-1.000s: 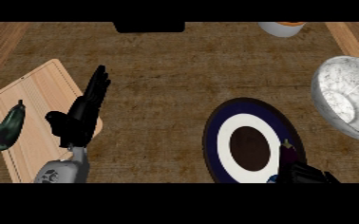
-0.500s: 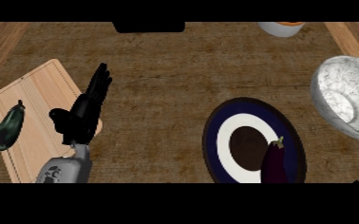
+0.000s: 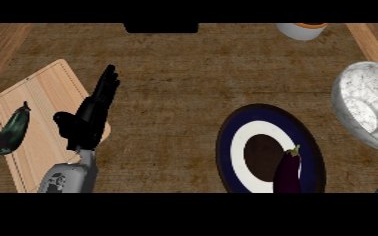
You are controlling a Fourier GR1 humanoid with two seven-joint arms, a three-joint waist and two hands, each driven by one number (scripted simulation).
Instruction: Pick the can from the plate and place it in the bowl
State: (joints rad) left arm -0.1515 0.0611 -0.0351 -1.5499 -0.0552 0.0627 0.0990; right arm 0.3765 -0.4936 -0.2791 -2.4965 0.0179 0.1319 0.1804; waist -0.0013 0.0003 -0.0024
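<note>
Eggplant [image 3: 287,174] is what you have on the plate [image 3: 226,150], not a can: a dark purple one with a small green stem, lying on the plate's right half near the lower edge of the head view. The plate itself is dark blue with a white ring and a dark brown middle, and you cannot tell from this view whether anything else lies on it. Your bowl [image 3: 353,105] (white, marbled) sits just up and to the right of the plate, cut off by the view's right edge.

Your left hand [image 3: 87,116] rests at the left, fingers straight and close together pointing up the view, thumb out to the side, holding nothing. It overlaps the right edge of a wooden cutting board [image 3: 40,100], and a green vegetable [image 3: 15,130] lies on that board's left side. Your right hand does not show. A small white cup [image 3: 299,30] stands at the top right, well apart from the plate.
</note>
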